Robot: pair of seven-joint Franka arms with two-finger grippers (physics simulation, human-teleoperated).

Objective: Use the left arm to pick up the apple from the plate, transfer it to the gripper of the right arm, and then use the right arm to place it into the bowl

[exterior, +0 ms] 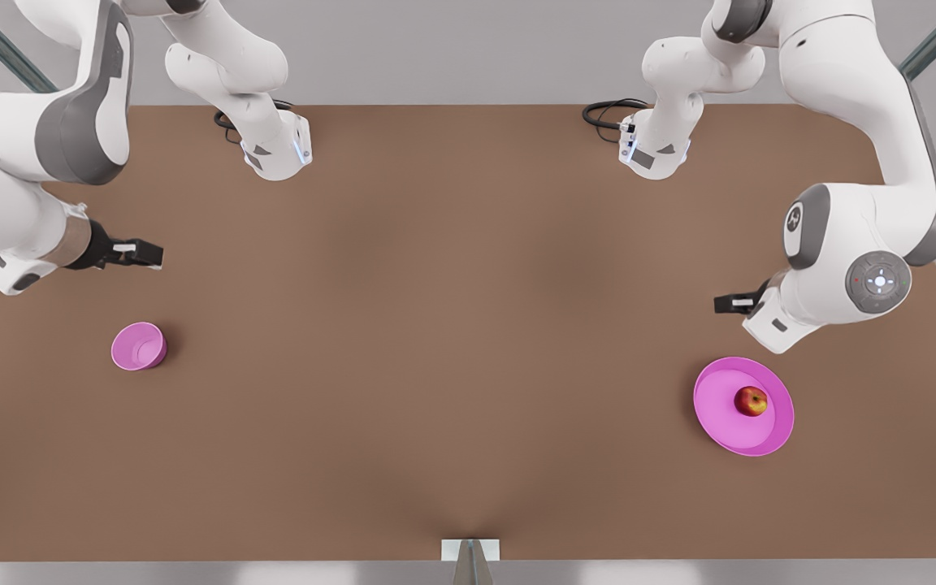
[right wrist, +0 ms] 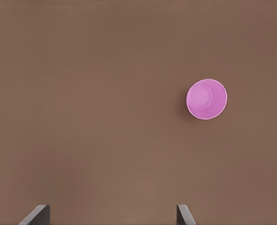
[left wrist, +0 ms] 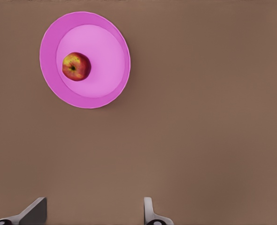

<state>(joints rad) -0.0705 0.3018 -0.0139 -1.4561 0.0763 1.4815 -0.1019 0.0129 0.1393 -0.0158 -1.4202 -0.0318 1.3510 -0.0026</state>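
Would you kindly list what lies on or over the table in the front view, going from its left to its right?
Right gripper → bowl → left gripper → plate holding the apple.

Soft, even light; faint shadows.

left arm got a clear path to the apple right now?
Probably yes. The left claw is open and hangs above the table beside the plate. The apple lies alone on the plate, with nothing over it. The right claw waits near the bowl.
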